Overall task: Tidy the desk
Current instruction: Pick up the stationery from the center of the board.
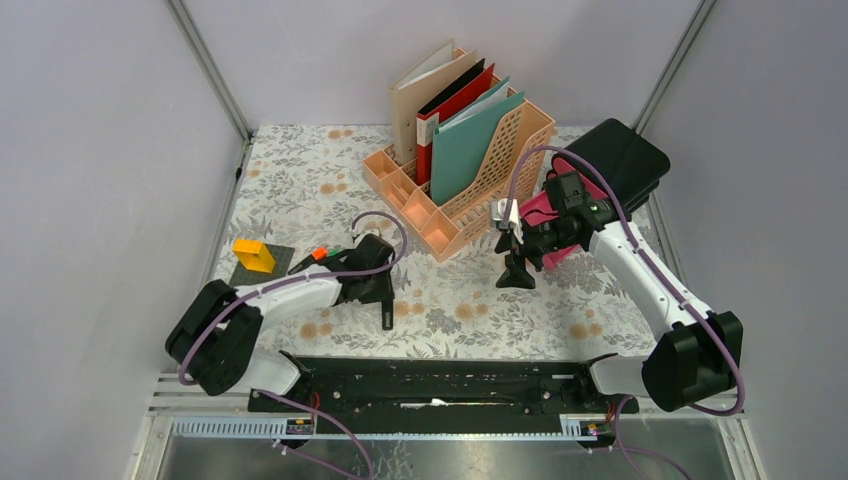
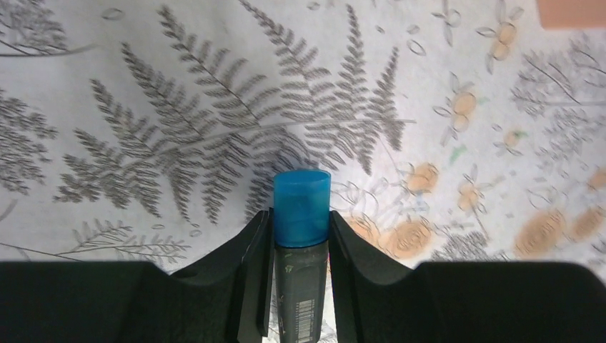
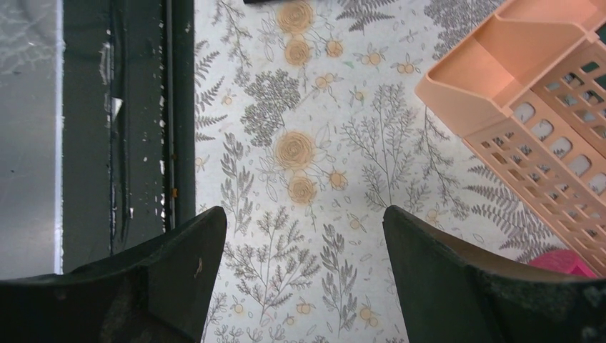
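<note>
Left wrist view alone reveals what the top external view hides: the left gripper (image 2: 300, 225) is clamped on a dark cylindrical tube with a translucent blue cap (image 2: 301, 204). The tube's lower body is cut off by the frame, its label too small to read. Overhead, the whitish floral-cloth desk (image 1: 300, 170) fills the grey-walled enclosure. The right gripper (image 3: 305, 229), jaws spread wide and empty, hangs above the cloth beside the peach plastic lattice file rack (image 3: 529, 107) at the far edge's middle. A pink object (image 3: 568, 261) is clipped by the frame corner, unidentifiable.
</note>
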Motion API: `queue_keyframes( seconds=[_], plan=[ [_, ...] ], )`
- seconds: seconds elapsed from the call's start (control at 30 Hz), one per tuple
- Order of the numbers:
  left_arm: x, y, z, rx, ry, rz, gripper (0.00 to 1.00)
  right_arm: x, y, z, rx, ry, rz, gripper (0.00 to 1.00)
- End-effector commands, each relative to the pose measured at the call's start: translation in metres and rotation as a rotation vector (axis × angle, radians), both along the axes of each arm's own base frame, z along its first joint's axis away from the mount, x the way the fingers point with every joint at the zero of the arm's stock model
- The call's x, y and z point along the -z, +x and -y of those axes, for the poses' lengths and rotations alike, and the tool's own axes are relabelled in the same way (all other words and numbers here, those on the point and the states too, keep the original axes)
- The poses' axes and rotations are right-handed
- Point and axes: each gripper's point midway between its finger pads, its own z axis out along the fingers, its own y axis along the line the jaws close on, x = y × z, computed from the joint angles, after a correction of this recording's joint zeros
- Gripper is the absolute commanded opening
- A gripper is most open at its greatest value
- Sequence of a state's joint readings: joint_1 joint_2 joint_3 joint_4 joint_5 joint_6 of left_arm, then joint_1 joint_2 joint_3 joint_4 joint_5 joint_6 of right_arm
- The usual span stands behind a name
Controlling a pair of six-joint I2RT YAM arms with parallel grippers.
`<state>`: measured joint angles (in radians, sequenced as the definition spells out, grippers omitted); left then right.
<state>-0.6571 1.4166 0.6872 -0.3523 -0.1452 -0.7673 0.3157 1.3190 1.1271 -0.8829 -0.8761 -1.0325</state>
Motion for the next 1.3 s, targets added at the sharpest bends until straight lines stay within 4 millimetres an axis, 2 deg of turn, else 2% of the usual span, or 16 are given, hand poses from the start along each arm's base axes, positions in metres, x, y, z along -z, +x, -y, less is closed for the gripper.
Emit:
queue_keyframes(
  seconds=[0.0,0.27,0.37,0.47,0.6,0.8,1.0,1.13,1.27],
  plan=[
    [-0.03,0.01,0.039,0.071,-0.222,0.109,0.16,-0.013,-0.015,-0.013,-0.048,0.114,-0.056,0.87],
    [-0.061,0.026,0.082,0.112,-0.5,0.235,0.14,-0.016,-0.021,-0.037,-0.057,0.287,-0.251,0.85],
    [-0.081,0.034,0.094,0.116,-0.594,0.297,0.13,-0.005,-0.013,-0.049,0.017,0.314,-0.338,0.83],
    [-0.099,0.038,0.102,0.117,-0.666,0.347,0.13,0.011,0.0,-0.059,0.115,0.306,-0.348,0.83],
    [-0.116,0.039,0.109,0.095,-0.761,0.391,0.12,0.017,0.012,-0.07,0.205,0.355,-0.389,0.84],
    [-0.126,0.042,0.119,0.03,-0.848,0.407,0.12,0.022,0.015,-0.082,0.276,0.425,-0.512,0.84],
    [-0.134,0.043,0.133,-0.016,-0.864,0.412,0.12,0.033,0.023,-0.088,0.333,0.413,-0.53,0.82],
    [-0.13,0.043,0.143,-0.039,-0.836,0.404,0.12,0.038,0.025,-0.089,0.358,0.398,-0.534,0.8],
    [-0.135,0.042,0.153,-0.045,-0.843,0.422,0.12,0.048,0.027,-0.09,0.389,0.361,-0.541,0.74]
  ],
)
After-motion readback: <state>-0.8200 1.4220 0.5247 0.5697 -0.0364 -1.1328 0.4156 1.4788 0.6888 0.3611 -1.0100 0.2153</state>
